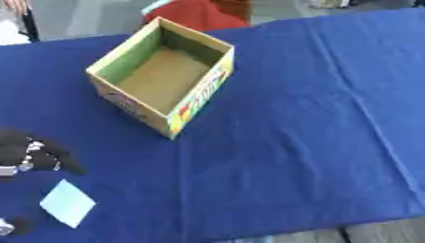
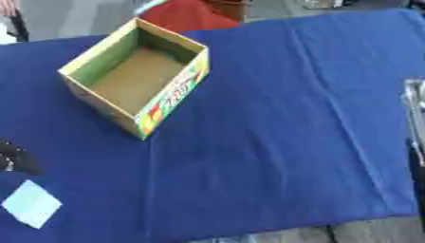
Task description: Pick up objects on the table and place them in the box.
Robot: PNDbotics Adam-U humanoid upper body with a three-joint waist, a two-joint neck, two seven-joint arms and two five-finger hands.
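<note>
An open cardboard box [image 1: 133, 110] with green inner walls and a colourful printed side stands on the blue cloth at the upper left. Only its brown floor shows inside. A flat pale blue square [image 1: 68, 203] lies on the cloth near the front left. My left hand [image 1: 33, 154], black with silver parts, hovers at the left edge just above and beside the square. Its fingers are relaxed and hold nothing. A dark and silver piece [image 1: 6, 227], possibly its thumb, shows at the bottom left corner. A silver part of my right hand [image 2: 413, 107] pokes in at the right edge.
The blue tablecloth [image 1: 299, 142] covers the whole table, with wide bare cloth to the right of the box. The table's front edge runs along the bottom right. A red shape [image 1: 199, 14] sits beyond the far edge behind the box.
</note>
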